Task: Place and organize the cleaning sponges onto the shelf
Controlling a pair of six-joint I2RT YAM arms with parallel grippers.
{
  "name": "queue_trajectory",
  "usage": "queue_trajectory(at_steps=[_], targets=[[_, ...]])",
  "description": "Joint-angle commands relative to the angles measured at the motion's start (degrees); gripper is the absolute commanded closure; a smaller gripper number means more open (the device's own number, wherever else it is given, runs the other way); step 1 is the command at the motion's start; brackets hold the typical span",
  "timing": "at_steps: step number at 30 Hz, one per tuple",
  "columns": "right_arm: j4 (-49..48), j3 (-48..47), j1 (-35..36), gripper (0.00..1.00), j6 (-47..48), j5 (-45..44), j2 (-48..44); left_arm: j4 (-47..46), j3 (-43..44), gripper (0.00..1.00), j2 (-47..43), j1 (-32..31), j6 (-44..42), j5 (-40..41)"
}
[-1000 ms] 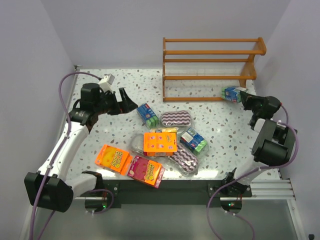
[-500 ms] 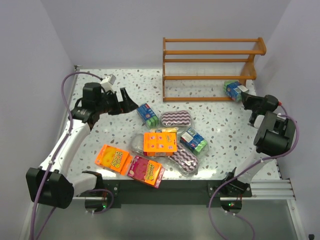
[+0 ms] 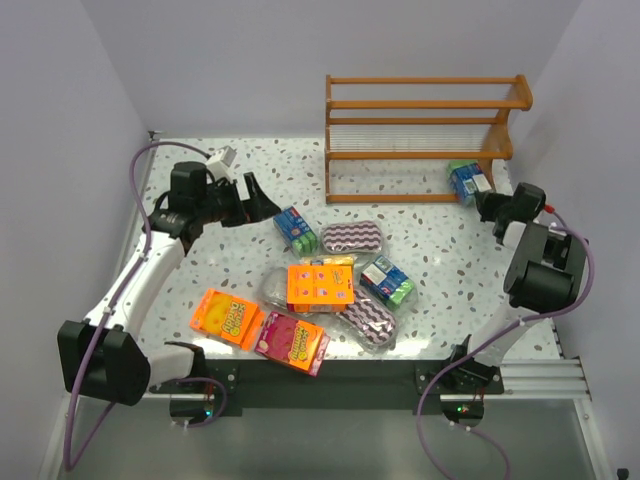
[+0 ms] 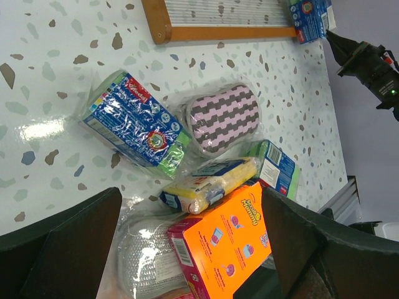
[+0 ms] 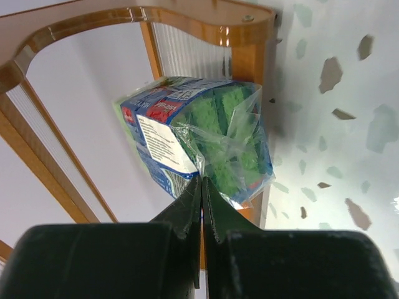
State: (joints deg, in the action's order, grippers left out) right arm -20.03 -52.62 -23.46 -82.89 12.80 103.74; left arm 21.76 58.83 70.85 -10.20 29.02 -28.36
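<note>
Orange-brown wood identifies the shelf, which stands at the far right of the speckled table. Right gripper is at the shelf's right end, low down by the end post. Its jaws are pressed fully together, pinching a fold of clear wrap on the held blue-and-green pack. In the right wrist view this pack sits directly beyond the fingertips, tilted, with the end frame and pale wire grid of the shelf behind it. Whether the pack rests on the bottom tier or hangs clear of it cannot be determined. Left gripper hangs over the table's left-centre with its jaws spread wide and nothing between them. Just beyond it on the table lies a second blue-and-green pack, with an oval zigzag pad beside that. A yellow block and an orange box lie nearer the arm bases, clustered with further packs. All of these are well apart from the shelf.
</note>
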Motion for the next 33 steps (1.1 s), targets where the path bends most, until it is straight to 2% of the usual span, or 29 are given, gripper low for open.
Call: queue_trajectory(at_steps=[1, 7, 16, 33], targets=[[2.28, -2.04, 3.06, 1.00, -4.98, -5.49, -0.83, -3.39, 2.96, 0.00, 0.08, -0.17, 0.78, -1.35], [7.36, -5.73, 6.23, 1.00, -9.39, -13.57, -2.23, -2.77, 2.87, 0.00, -0.18, -0.17, 0.69, -0.64], [16.25, -11.71, 9.05, 1.00, -13.52, -20.70, 0.23, -2.51, 2.69, 0.00, 0.08, -0.18, 0.08, -0.03], [4.12, -9.25, 10.28, 1.00, -15.11, -25.28, 3.48, -2.07, 4.54, 0.00, 3.24, -0.17, -0.80, -1.00]])
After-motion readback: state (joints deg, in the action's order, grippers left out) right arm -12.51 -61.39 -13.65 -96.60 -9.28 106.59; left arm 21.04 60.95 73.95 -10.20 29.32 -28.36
